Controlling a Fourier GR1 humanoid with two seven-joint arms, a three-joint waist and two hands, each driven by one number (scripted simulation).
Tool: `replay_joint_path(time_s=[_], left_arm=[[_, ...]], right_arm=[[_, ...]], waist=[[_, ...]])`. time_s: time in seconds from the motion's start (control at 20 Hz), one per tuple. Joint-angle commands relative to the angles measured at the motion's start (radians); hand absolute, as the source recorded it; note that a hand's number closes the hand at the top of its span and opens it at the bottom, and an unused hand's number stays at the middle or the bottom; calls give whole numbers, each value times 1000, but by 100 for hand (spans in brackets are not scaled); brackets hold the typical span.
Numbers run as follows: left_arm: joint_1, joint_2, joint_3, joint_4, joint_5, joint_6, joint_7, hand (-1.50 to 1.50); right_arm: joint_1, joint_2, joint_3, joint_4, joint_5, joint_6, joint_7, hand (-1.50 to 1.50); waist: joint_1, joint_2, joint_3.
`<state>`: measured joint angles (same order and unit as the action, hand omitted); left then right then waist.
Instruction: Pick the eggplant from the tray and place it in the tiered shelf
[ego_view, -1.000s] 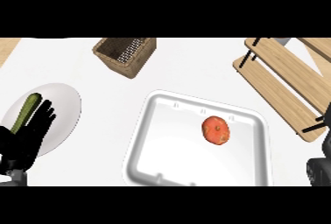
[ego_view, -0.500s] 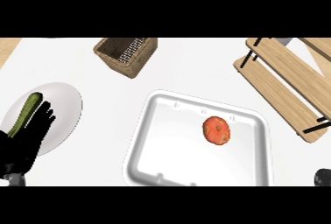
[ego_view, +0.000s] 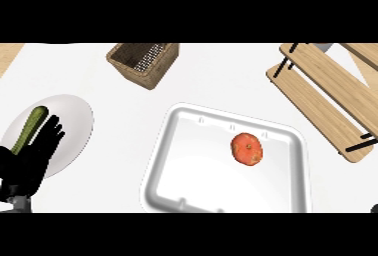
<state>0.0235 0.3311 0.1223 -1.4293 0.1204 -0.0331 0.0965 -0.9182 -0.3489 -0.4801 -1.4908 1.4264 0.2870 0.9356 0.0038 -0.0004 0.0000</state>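
White counter (ego_view: 111, 100): basket (ego_view: 142, 62), plate (ego_view: 74, 120), tray (ego_view: 192, 170).

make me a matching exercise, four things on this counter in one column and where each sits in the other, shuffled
Things:
1. orange-red vegetable
2. long green vegetable
3. woven basket
4. wooden tiered shelf

Places:
A. upper right of the view, at the counter's edge
B. on the round white plate at the left, beside the left hand
C. in the white tray, right of its middle
D. top of the view, left of centre, standing on the counter

Pairs: 1-C, 2-B, 3-D, 4-A
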Motion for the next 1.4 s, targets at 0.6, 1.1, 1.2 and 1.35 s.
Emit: replay_joint_path(time_s=[0.6,1.1,1.2,1.35], left_arm=[[-15,6,29,13,-4,-25,9,0],[23,-13,45,27,-23,-4,-32,0],[14,-1,57,42,-8,-15,-9,0],[30,0,62,19,-9,-4,7,0]], right_arm=[[-78,50,-102,-315,-222,-87,127,-150],[-133,-58,-156,-710,-257,249,283,-150],[-142,-80,-162,-789,-253,348,288,-150],[-145,-100,-245,-810,-277,447,279,-150]], waist=[[-11,-6,0],[-36,-18,-1],[-65,-31,-3],[-80,-40,-2]])
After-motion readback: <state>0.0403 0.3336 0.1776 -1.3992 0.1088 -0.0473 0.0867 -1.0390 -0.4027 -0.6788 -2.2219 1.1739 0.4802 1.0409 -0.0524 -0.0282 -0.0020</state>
